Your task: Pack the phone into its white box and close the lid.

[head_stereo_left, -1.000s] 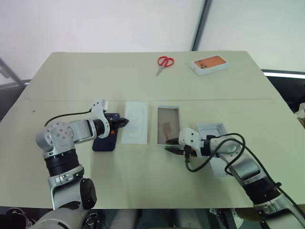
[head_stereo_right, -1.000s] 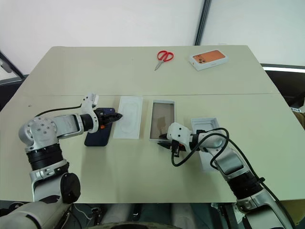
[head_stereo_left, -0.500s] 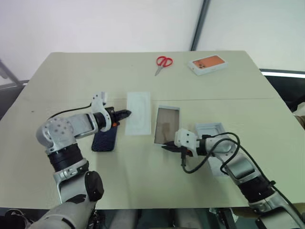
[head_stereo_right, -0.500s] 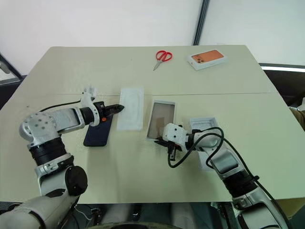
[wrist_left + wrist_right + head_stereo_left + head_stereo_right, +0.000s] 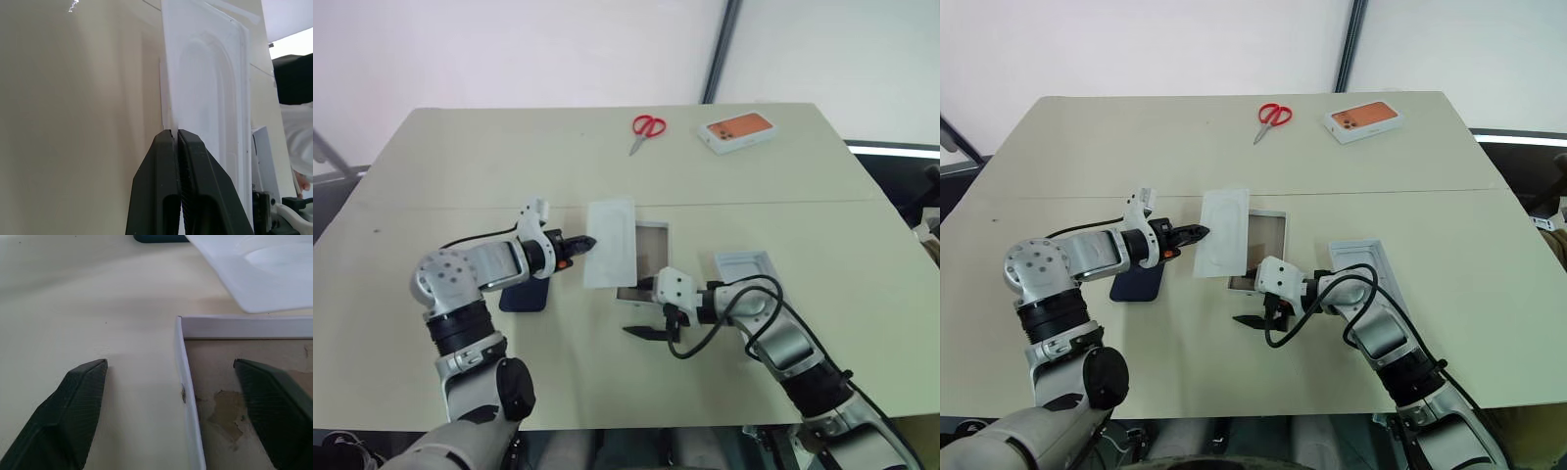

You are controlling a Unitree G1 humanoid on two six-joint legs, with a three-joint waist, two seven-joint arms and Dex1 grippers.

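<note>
Left eye view: one phone [image 5: 524, 295], two scissors-free claws: left claw [image 5: 588, 242] clamps one card [image 5: 610, 243]; right claw [image 5: 643, 308] apart.

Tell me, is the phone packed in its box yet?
Not yet. The phone lies on the table, outside the white box. The left gripper is shut on the flat white card, holding it partly over the box. The right gripper is open at the box's near end. The lid lies apart. Left to do: phone in, lid on.
</note>
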